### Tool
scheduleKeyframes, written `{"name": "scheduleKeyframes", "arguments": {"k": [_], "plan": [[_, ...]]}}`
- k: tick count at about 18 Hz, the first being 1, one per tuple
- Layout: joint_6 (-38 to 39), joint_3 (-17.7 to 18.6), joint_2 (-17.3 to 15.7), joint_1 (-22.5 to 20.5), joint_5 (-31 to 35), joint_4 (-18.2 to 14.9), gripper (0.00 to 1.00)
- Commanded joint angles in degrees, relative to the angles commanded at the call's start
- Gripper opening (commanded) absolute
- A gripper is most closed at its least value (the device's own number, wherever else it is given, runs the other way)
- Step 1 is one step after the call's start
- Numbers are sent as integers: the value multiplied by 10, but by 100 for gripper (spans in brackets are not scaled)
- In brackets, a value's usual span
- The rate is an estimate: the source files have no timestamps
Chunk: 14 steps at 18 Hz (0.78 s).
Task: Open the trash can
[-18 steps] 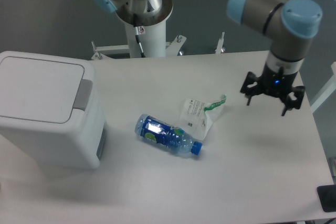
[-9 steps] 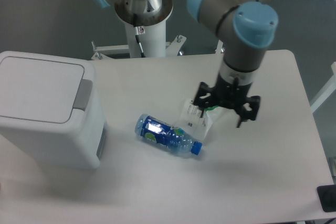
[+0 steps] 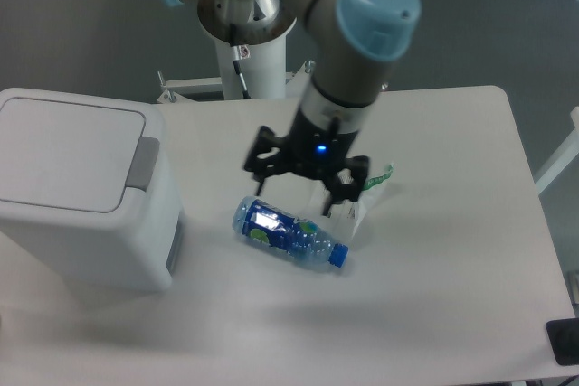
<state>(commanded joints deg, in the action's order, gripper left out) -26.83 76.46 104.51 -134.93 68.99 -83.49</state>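
**Bin shut, jaws spread over the bottle**

The bin [image 3: 80, 189] stood at the left edge of the table [image 3: 452, 250], upright, its flat lid [image 3: 68, 155] down and closed. Its long axis ran roughly from left to right across the view. The grey tab [image 3: 143, 162] sat on the right-hand edge of the lid, so the opening side faced the middle of the table, toward the bottle and the arm.

Just right of the bin, apart from it, a bottle [image 3: 289, 231] with a blue label lay on its side, its blue cap [image 3: 337, 256] pointing to the lower right. Beside the bottle's cap end lay a crumpled white wrapper [image 3: 355, 201] with a green edge, partly hidden behind the gripper.

The gripper [image 3: 305, 176] hung above the bottle and wrapper, well apart from the bin. Its jaws stood wide apart and held nothing; a small blue light glowed on its body. The fingertips touched neither the bottle nor the wrapper. The arm [image 3: 362, 42] rose from the gripper toward the top of the view, with light blue joint caps, and its white mounting post [image 3: 251, 65] stood behind the far edge of the table.
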Motion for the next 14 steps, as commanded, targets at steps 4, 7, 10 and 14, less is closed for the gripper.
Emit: {"name": "scheduleKeyframes", "arguments": {"k": [4,7,10,14], "plan": [[41,1,-23,16,-21,-14,100],[60,-8,-25,14,-32,-12,100],[61,4,-32,16,-31,-16,100],[56,39,-51,16,-27,-14,100]]}}
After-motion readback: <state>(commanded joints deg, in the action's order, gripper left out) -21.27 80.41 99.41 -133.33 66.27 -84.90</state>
